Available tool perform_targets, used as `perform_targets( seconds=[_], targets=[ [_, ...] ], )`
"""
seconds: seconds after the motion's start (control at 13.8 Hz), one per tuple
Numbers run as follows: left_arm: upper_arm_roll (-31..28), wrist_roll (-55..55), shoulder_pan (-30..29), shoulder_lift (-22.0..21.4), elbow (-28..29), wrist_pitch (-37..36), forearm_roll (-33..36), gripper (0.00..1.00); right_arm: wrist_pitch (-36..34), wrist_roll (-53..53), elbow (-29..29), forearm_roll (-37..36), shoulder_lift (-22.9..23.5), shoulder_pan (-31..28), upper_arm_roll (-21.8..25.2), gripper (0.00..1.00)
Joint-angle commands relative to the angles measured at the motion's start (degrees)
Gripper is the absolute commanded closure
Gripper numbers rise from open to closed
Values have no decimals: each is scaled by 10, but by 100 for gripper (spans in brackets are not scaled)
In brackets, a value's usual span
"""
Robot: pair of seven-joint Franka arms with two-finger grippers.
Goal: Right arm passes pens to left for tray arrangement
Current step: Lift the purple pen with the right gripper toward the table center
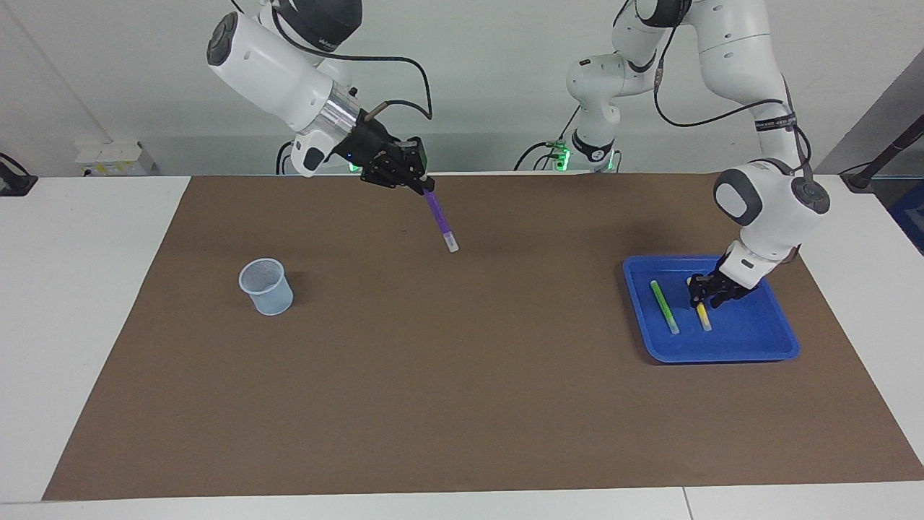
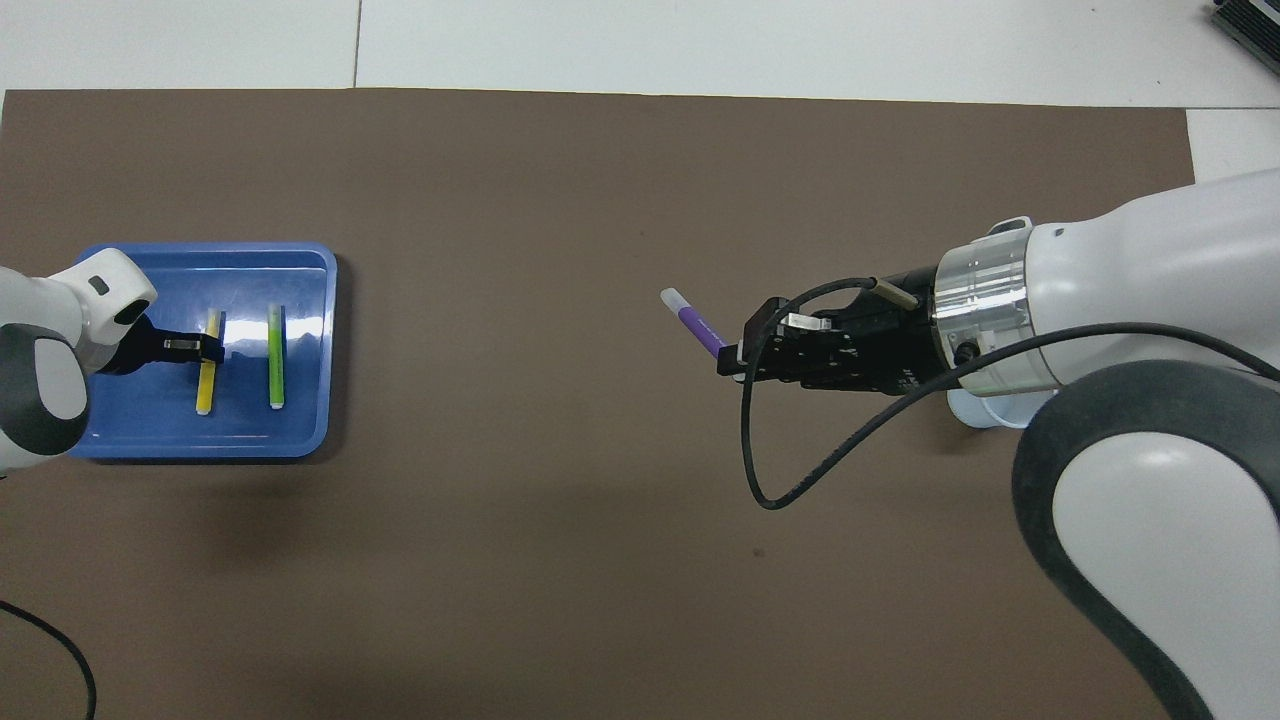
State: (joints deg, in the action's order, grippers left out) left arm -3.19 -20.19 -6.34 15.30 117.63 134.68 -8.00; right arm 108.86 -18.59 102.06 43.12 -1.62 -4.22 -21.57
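The right gripper [image 1: 421, 187] is raised over the brown mat [image 1: 462, 404], about midway along the mat's edge nearest the robots, with its fingers pinching the upper end of the purple pen [image 1: 439, 220]. That pen hangs slanted in the air, its pale tip lowest and pointing toward the left arm's end of the table. The small translucent cup [image 1: 266, 287] stands upright on the mat toward the right arm's end, well apart from the gripper. The blue tray [image 1: 751, 347] sits on the mat near the edge at the left arm's end. In it lie 2 pens side by side and apart, roughly parallel: the green pen [image 1: 663, 307] closer to the tray's inner rim, the yellow pen [image 1: 703, 316] closer to the tray's middle. The left gripper [image 1: 702, 292] is low in the tray at the yellow pen's upper end; whether its fingers are spread or clamping the pen cannot be told.
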Motion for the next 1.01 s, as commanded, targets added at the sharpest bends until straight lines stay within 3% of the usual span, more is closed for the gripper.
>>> perform_targets(
  seconds=[0.0, 0.22, 0.58, 0.94],
  targets=[
    [5, 17, 1, 3, -19, -17, 0, 47, 67, -20, 18, 23, -6, 25, -1, 100],
    [7, 65, 6, 0, -59, -78, 0, 47, 173, -70, 32, 24, -5, 82, -1, 100],
    [9, 155, 23, -14, -106, -141, -68, 45, 177, -86, 33, 35, -5, 89, -1, 100],
    [9, 351, 55, -55, -108, -137, -190, 44, 176, -86, 37, 38, -6, 89, 0, 100]
  ],
)
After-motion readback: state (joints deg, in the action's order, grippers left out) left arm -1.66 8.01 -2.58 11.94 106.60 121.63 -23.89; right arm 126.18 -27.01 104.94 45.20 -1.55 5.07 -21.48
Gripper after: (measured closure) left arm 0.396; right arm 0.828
